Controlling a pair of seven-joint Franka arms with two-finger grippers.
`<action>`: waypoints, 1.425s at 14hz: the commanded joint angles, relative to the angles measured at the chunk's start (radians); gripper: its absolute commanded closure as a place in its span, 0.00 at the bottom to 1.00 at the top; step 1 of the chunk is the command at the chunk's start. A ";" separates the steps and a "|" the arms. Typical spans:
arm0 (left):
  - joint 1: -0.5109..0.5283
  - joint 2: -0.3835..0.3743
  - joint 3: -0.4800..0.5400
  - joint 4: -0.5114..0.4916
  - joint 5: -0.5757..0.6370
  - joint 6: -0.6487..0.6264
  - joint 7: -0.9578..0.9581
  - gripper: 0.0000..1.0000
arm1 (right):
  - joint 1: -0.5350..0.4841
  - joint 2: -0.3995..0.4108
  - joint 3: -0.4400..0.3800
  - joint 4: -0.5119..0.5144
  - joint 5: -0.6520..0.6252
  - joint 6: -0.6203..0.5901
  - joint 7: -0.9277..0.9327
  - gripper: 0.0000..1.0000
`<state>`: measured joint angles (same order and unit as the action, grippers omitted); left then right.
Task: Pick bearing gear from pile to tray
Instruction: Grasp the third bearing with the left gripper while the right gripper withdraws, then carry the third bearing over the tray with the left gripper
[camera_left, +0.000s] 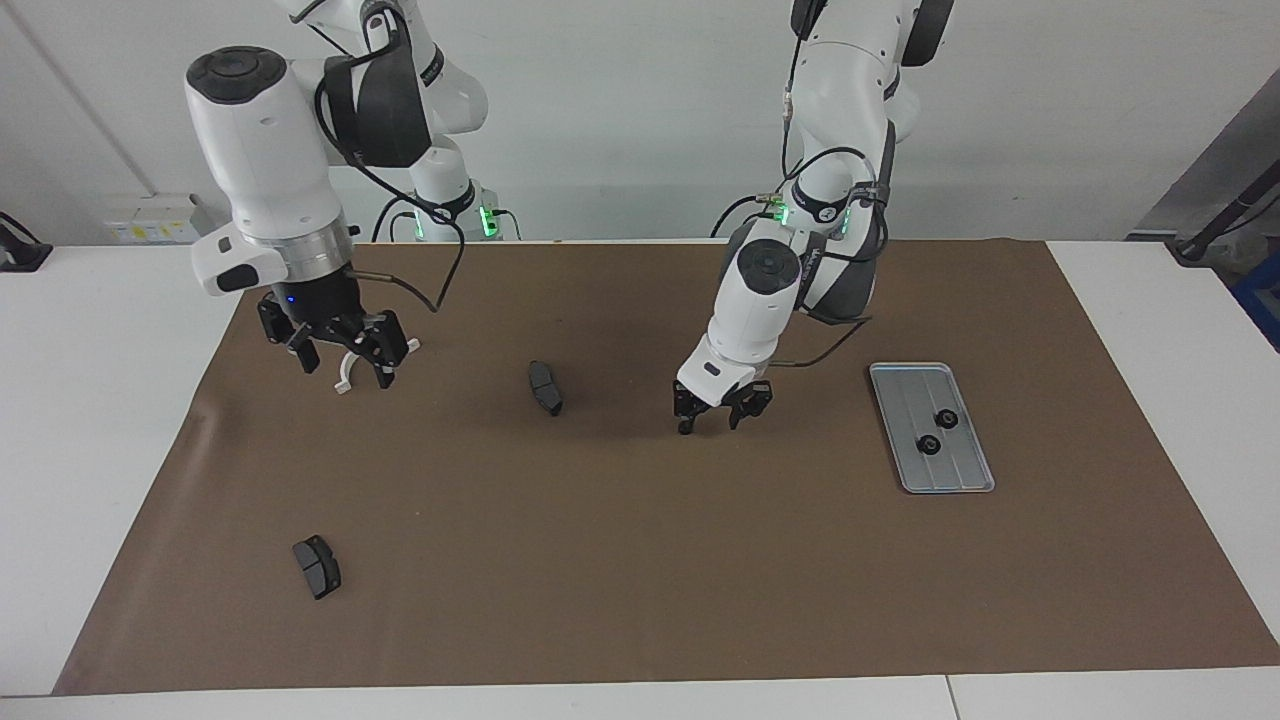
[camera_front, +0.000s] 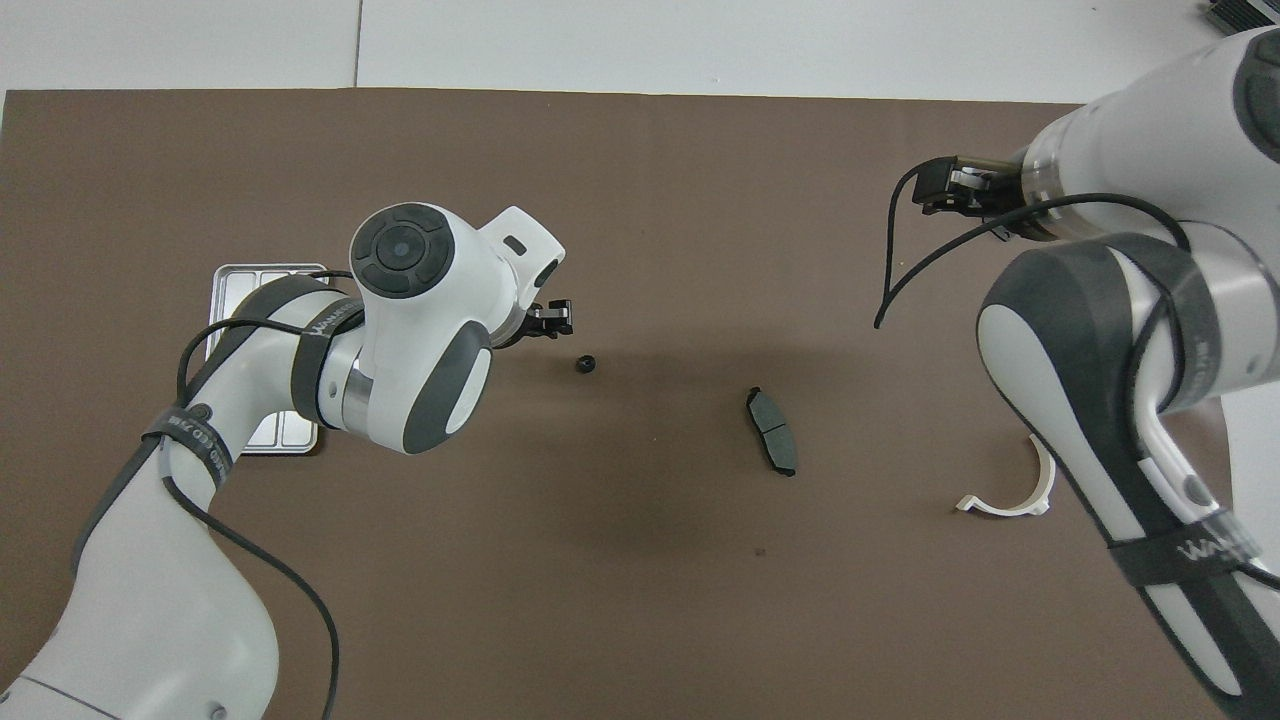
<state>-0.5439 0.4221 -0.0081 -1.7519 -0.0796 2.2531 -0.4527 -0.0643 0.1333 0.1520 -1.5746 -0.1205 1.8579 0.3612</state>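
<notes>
One loose black bearing gear (camera_front: 587, 365) lies on the brown mat near the table's middle. My left gripper (camera_left: 715, 420) hangs low right by it, jaws apart and empty; in the facing view one fingertip (camera_left: 686, 427) covers the gear. From overhead the left gripper (camera_front: 562, 320) sits just beside the gear. The silver tray (camera_left: 960, 470) toward the left arm's end holds two gears (camera_left: 946, 418) (camera_left: 929, 444); my left arm hides most of the tray (camera_front: 250, 280) from overhead. My right gripper (camera_left: 347, 372) hangs open and empty high up near the farther brake pad.
A dark brake pad (camera_left: 545, 387) lies between the two grippers, also seen from overhead (camera_front: 772, 445). A second brake pad (camera_left: 317, 566) lies farther from the robots toward the right arm's end. The white bracket (camera_front: 1010, 490) shows partly beside the right arm.
</notes>
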 joint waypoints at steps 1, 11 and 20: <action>-0.033 0.021 0.016 0.009 -0.002 0.033 -0.023 0.29 | 0.017 -0.049 -0.066 -0.019 0.039 -0.054 -0.094 0.00; -0.076 0.017 0.016 -0.078 -0.002 0.094 -0.024 0.32 | 0.063 -0.178 -0.230 -0.050 0.082 -0.275 -0.298 0.00; -0.088 0.014 0.017 -0.100 -0.002 0.111 -0.026 0.50 | 0.077 -0.179 -0.229 -0.036 0.085 -0.362 -0.349 0.00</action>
<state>-0.6132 0.4489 -0.0073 -1.8257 -0.0794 2.3404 -0.4670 0.0207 -0.0288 -0.0809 -1.5993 -0.0588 1.5209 0.0290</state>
